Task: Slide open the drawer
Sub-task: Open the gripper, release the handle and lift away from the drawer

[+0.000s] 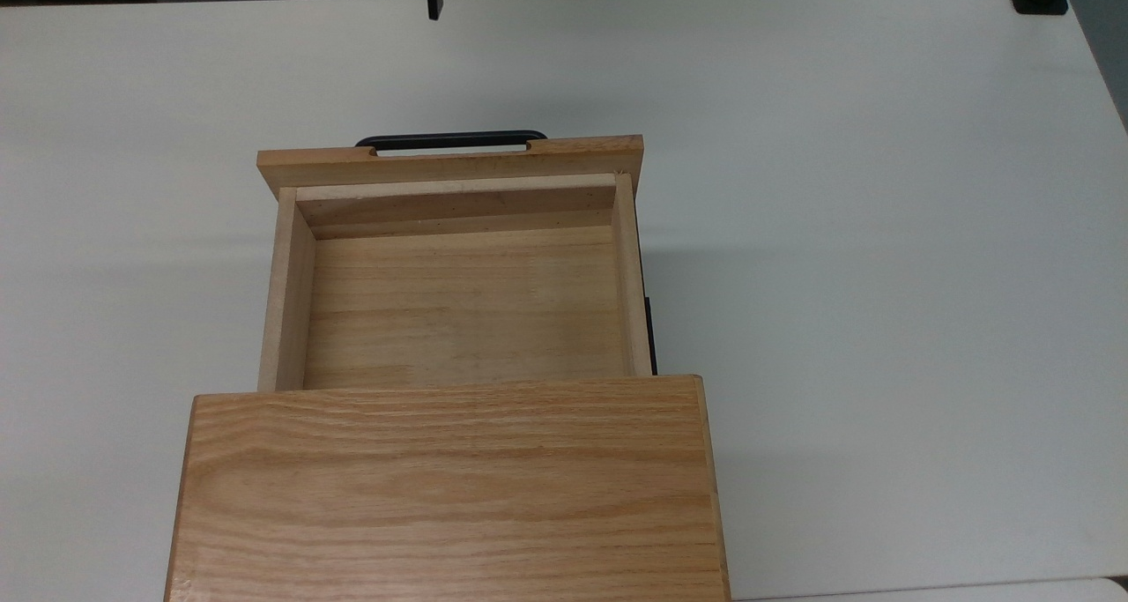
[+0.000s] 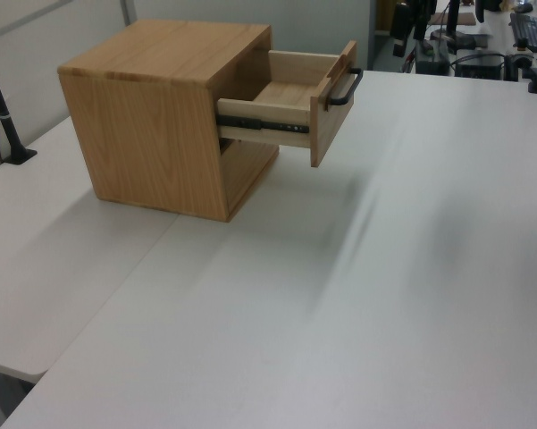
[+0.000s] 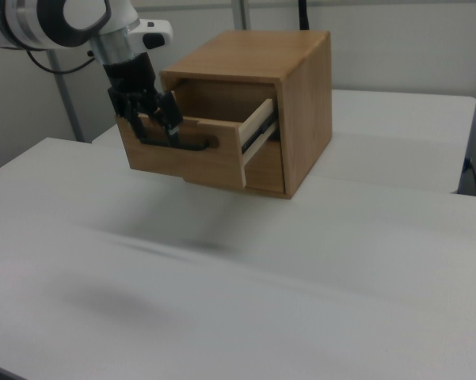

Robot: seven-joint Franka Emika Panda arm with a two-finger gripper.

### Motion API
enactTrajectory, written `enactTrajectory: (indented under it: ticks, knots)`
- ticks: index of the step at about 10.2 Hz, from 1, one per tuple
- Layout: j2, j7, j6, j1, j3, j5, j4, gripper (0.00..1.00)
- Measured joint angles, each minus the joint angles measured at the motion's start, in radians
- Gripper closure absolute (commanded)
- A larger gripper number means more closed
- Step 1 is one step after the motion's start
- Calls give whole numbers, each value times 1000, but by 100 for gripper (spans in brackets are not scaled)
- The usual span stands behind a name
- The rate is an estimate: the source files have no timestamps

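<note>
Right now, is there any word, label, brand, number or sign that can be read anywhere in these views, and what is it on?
None can be read.
The drawer, its black handle and the cabinet show bare wood and metal, no markings.
The table is plain white.
The pincer and the arm above it carry no legible text.

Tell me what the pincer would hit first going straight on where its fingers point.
Probably the bare white table, near its upper edge in the top view; the open pincer hangs clear of the handle of the drawer, though depth is unclear.
</note>
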Motion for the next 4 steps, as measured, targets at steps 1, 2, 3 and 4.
enactTrajectory:
  ticks: [1, 2, 3, 4]
  knots:
    - [0, -82, 0, 0, -4, -13, -1, 0]
    - [0, -132, 0, -2, -10, -16, -1, 0]
    - [0, -153, 0, -4, -16, -16, -1, 0]
    - [0, -161, 0, -7, -20, -16, -1, 0]
